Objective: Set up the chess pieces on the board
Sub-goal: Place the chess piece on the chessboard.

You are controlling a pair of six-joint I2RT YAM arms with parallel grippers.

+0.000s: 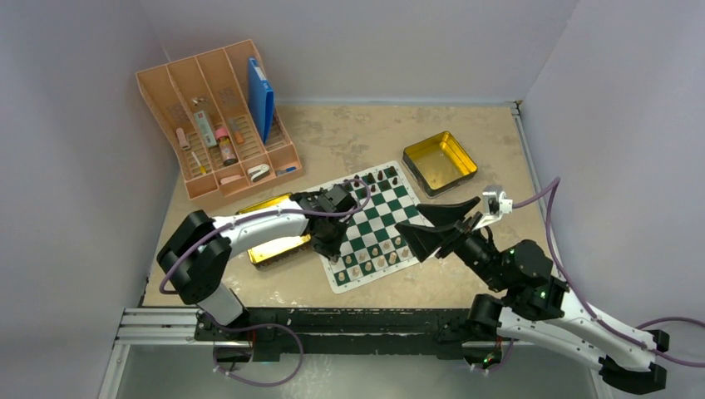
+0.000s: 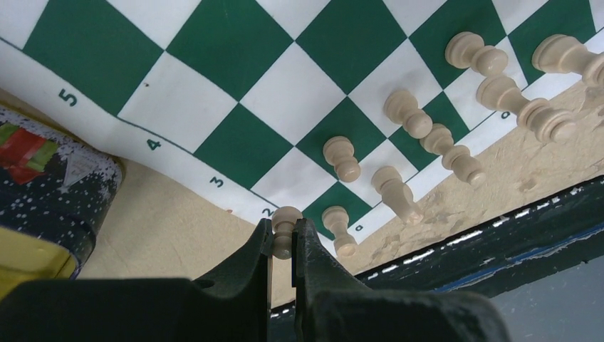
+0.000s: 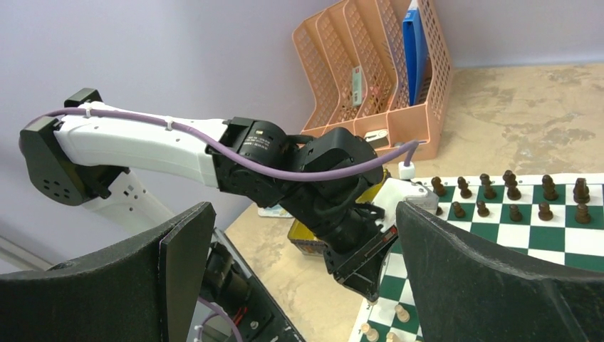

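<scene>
The board [image 1: 384,218] is a green and white mat lying in the middle of the table. My left gripper [image 2: 285,239] is shut on a light tan pawn [image 2: 286,222], held over the white border by the board's near left corner. Several more light chess pieces [image 2: 407,114] stand on the two nearest rows, and they show from above as well [image 1: 366,264]. My right gripper [image 1: 432,229] hangs open above the board's right side with nothing between its fingers [image 3: 484,278]. In the right wrist view the left gripper [image 3: 367,281] points down at the board [image 3: 563,239].
Dark chessmen [image 1: 378,177] fill the board's far rows. One gold tin [image 1: 439,162] sits at the back right, and another [image 1: 274,249] lies under the left arm beside the board. A pink organiser tray [image 1: 220,116] stands at the back left. A black rail [image 1: 332,320] runs along the near edge.
</scene>
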